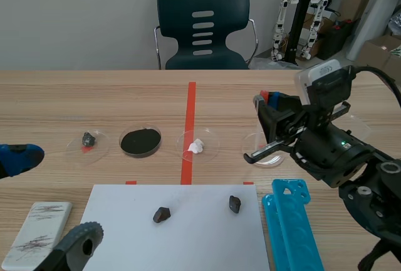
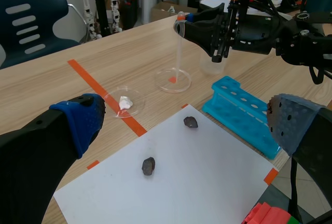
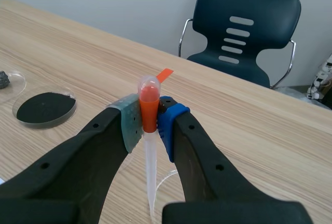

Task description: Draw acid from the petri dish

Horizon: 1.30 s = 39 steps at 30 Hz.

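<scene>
A clear petri dish (image 1: 263,150) lies on the table right of the red tape line, with a red mark under it (image 2: 174,80). My right gripper (image 1: 268,105) hangs above it, shut on the orange bulb of a plastic pipette (image 3: 148,105). The pipette's thin tube (image 2: 180,53) points straight down, its tip at or just above the dish floor. In the right wrist view the dish rim (image 3: 167,178) shows behind the tube. My left gripper (image 1: 50,202) stands open and holds nothing, high at the near left, far from the dish.
Three more dishes stand in the row: white lump (image 1: 197,146), black powder (image 1: 141,141), dark rock (image 1: 88,138). A white sheet (image 1: 182,233) bears two dark stones (image 1: 161,214) (image 1: 234,204). A blue tube rack (image 1: 291,221) lies near right, a scratched white tile (image 1: 37,233) near left.
</scene>
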{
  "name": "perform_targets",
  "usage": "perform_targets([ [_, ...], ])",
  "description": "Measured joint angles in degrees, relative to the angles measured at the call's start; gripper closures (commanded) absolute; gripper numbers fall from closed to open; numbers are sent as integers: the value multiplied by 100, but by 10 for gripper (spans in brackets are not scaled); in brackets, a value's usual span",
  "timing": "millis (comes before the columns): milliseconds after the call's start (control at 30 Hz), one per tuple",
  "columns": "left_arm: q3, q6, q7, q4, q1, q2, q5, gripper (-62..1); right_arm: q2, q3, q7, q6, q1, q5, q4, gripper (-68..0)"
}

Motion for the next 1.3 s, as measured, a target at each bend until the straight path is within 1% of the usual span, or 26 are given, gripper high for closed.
perform_targets([
  [100, 0, 0, 0, 0, 0, 0, 0, -623, -52, 2, 76, 2, 129, -227, -356, -76],
  [167, 0, 0, 0, 0, 0, 0, -2, -623, -57, 2, 363, 4, 236, -326, -616, -76],
  [267, 0, 0, 0, 0, 0, 0, 0, -623, -52, 2, 575, 2, 369, -468, -859, -77],
  [433, 0, 0, 0, 0, 0, 0, 0, -623, -52, 2, 1010, 2, 490, -697, -1058, -77],
  [567, 0, 0, 0, 0, 0, 0, 0, -623, -55, 2, 1207, -2, 522, -702, -1143, -77],
  [700, 0, 0, 0, 0, 0, 0, 0, -623, -55, 2, 1241, -133, 522, -702, -1252, -77],
  [900, 0, 0, 0, 0, 0, 0, 0, -623, -42, 2, 1405, -136, 522, -706, -1473, -77],
  [1300, 0, 0, 0, 0, 0, 0, 0, -623, -44, 2, 1403, -197, 522, -708, -1473, -81],
])
